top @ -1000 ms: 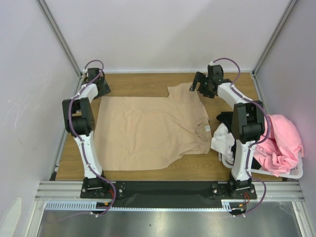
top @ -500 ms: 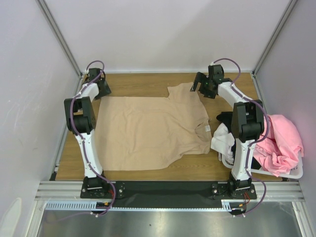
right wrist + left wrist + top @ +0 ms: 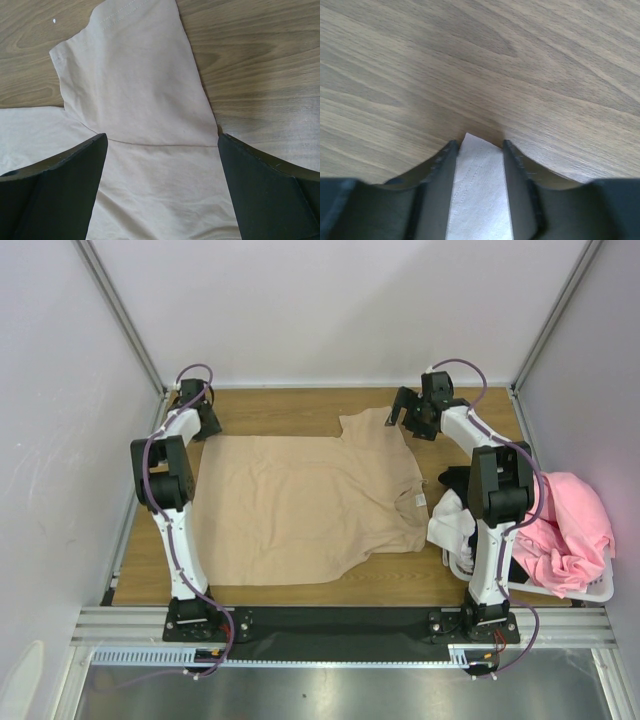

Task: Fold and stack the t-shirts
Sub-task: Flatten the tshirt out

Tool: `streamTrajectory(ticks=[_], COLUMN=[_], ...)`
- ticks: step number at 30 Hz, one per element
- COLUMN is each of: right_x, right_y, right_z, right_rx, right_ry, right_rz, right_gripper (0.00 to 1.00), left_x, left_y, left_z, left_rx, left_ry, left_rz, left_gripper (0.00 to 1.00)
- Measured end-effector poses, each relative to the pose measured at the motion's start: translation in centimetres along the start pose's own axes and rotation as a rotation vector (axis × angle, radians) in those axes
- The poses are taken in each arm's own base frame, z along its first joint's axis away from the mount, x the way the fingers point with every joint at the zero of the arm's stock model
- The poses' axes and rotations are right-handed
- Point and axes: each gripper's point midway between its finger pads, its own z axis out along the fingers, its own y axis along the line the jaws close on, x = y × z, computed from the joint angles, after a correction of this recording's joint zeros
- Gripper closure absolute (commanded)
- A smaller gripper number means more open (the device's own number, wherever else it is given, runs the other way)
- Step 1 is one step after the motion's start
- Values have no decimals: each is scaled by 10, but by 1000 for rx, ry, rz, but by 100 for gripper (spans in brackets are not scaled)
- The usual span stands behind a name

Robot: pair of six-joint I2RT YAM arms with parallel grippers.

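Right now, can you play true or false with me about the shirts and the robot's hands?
1. The tan t-shirt lies spread out on the wooden table. True.
2. The pink t-shirt lies in the middle of the table. False: it is heaped on the white basket at the right side.
3. The right gripper is shut tight on a sleeve. False: its jaws stand wide open over the tan shirt's sleeve.
4. A corner of the tan t-shirt lies between the fingers of the left gripper. True.
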Motion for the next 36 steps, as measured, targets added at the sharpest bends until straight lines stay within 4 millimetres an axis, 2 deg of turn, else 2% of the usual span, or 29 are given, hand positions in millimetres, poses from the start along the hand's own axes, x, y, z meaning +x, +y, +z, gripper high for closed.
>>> streamTrajectory(ticks=[5,6,9,16,28,36], right_x=[0,-1,-4,-7,-34,-19], right_y=[1,1,3,3,-2,-14], right_z=[0,0,4,16,58,74], right_rx=[0,-1,-4,-1,35,55], right_ry=[0,-1,-6,-3,-34,16], right_rz=[15,19,31,40,-22,-57], right_gripper=[0,0,0,0,1,6], left_x=[0,1,0,0,2,3], left_y=[0,1,3,3,-3,-5], left_z=[0,1,2,2,-1,-1], left_rx=[0,-1,-10,-13,20,23], left_ry=[-1,-2,-9,-17,-35,-35], left_rz=[8,15,24,36,59,67], left_gripper=[69,79,100,100,100,100])
